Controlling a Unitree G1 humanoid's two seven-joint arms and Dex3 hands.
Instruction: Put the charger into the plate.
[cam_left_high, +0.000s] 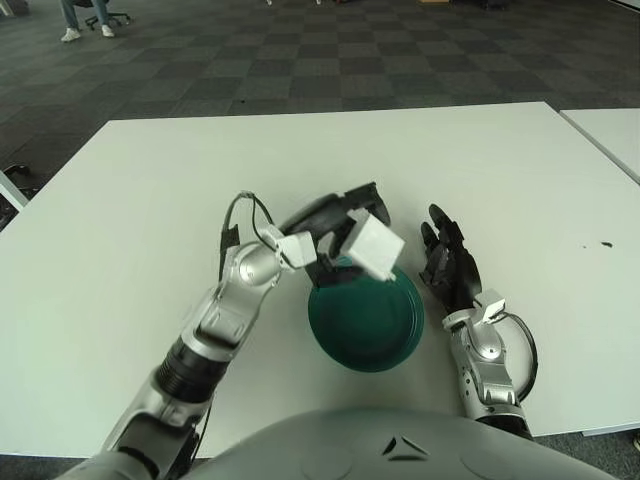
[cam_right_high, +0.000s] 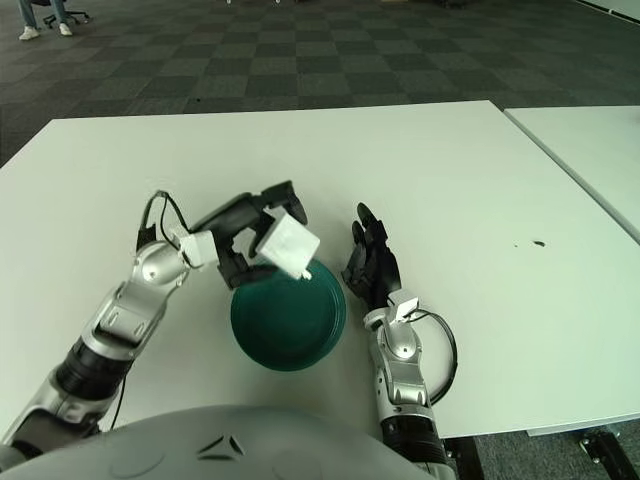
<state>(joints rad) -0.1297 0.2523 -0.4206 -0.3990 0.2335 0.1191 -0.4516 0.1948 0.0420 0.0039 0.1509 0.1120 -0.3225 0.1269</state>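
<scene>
Black fingers of the left robot hand (cam_left_high: 340, 232) are clamped on the white charger (cam_left_high: 375, 248), holding it tilted above the far rim of the teal plate (cam_left_high: 372, 325); its lowest corner shows over the plate's edge, though contact cannot be told. Just right of the plate, the right robot hand (cam_left_high: 450, 265) shows with fingers relaxed and holding nothing. Both lie over the white tabletop (cam_left_high: 130, 200), with dark checkered floor (cam_left_high: 300, 60) beyond.

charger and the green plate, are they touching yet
Cannot tell. In both eye views the white charger, gripped in the left hand, overlaps the far rim of the green plate, but neither shows contact or a gap. The right hand shows right of the plate.
</scene>
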